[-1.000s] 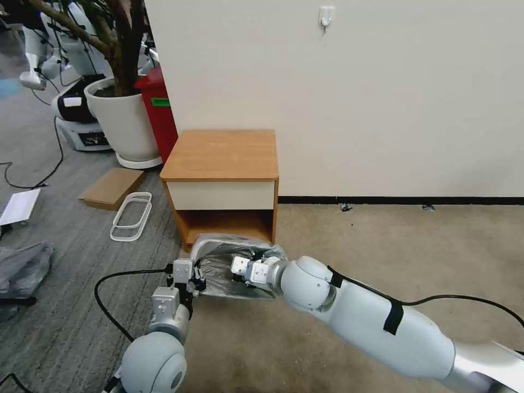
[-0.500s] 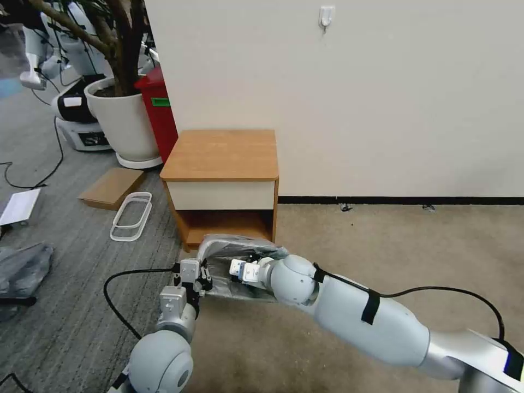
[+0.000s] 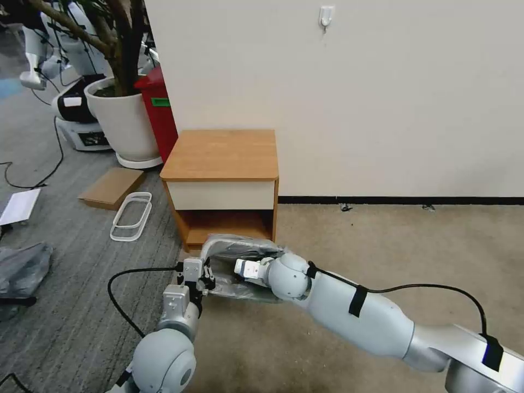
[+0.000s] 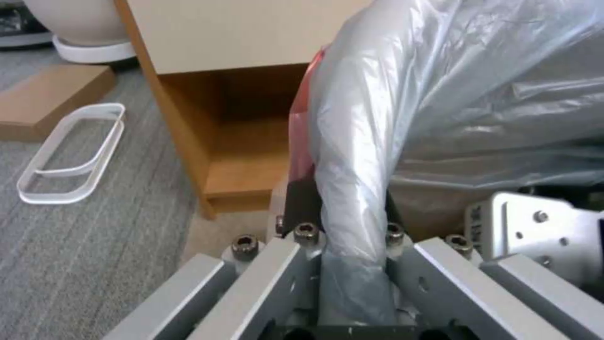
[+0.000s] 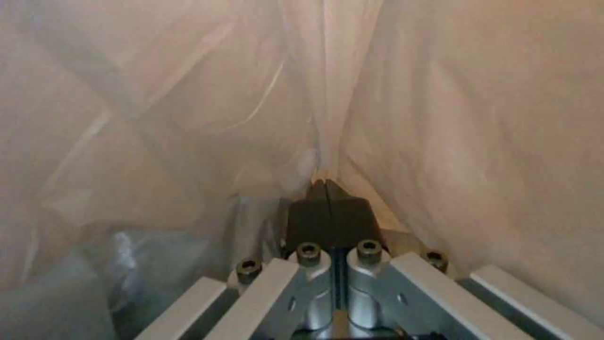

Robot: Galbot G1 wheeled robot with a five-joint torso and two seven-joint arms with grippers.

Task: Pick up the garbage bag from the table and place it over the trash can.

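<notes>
Both grippers, left and right, pinch the unlabelled garbage bag before the table.

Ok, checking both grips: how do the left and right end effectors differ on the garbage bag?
The left end effector clamps a thick bunched roll of the garbage bag from outside; the right end effector is inside the bag, film all around. The left's fingers sit apart around the roll; the right's meet on a thin fold. Both are shut on the bag.
</notes>
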